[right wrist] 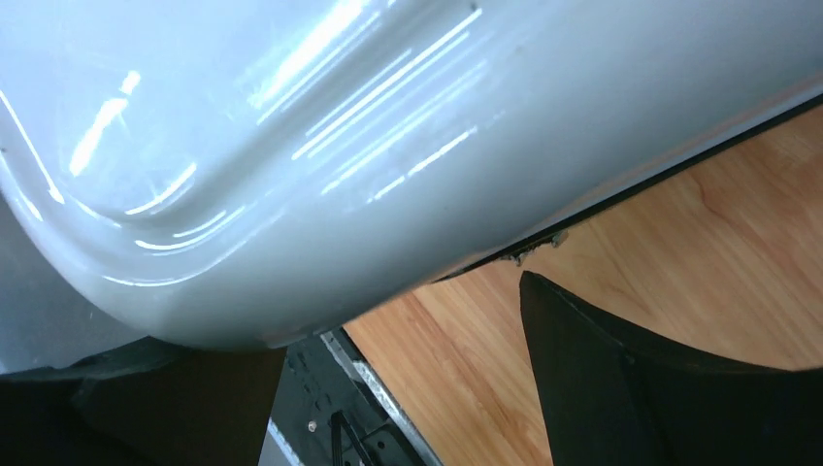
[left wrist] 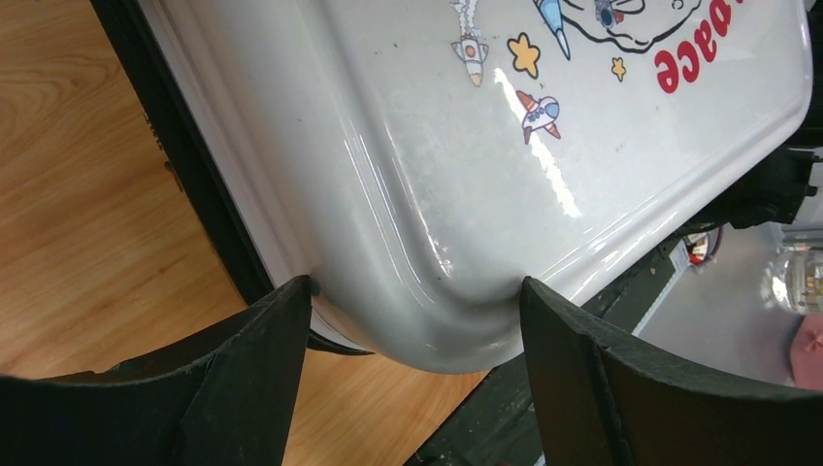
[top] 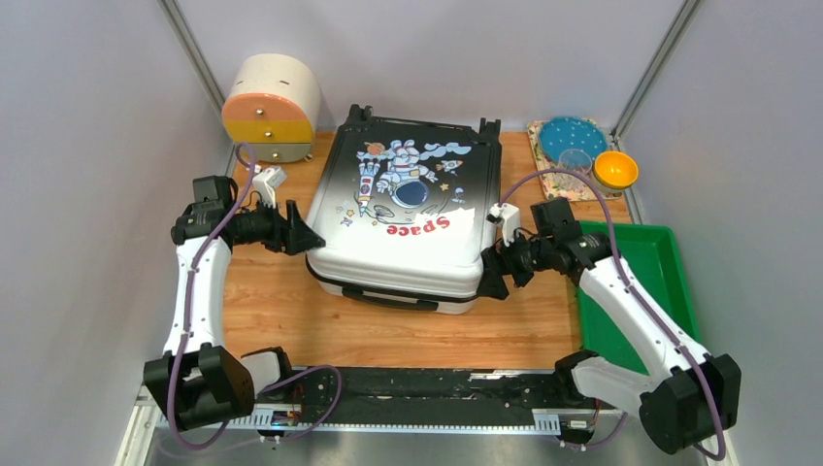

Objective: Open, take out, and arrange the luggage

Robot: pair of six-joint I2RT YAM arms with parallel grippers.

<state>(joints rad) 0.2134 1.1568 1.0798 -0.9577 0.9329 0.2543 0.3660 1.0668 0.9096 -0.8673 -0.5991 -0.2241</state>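
Matte black and wedge-shaped, the left fingers [top: 303, 235] stand spread wide, and the rounded near-left corner of the suitcase [top: 403, 209] sits between their tips; I cannot tell whether they touch it. The right fingers [top: 493, 277] are just as wide at the near-right corner, one tucked under the curve of the shell and the other out over bare wood, holding nothing.

Between the two arms the suitcase lies flat and closed in the middle of the desk [top: 291, 330], with its black wheels at the far edge and a black handle on the near side. Its hard shell is glossy and catches streaks of light. It is ribbed along the edges and fades from white at the near end to black at the far end. A dark seam runs around its side. Printed on top are a cartoon astronaut, small rockets and yellow stars, with the word "Space" in red letters.

On the pale wood-grain desk a round cream box [top: 270, 107] with orange and yellow drawer fronts stands at the far left. A green plastic tray [top: 670, 262] lies at the right. Beyond it are a blue speckled plate [top: 573, 134] and an orange bowl [top: 615, 170].
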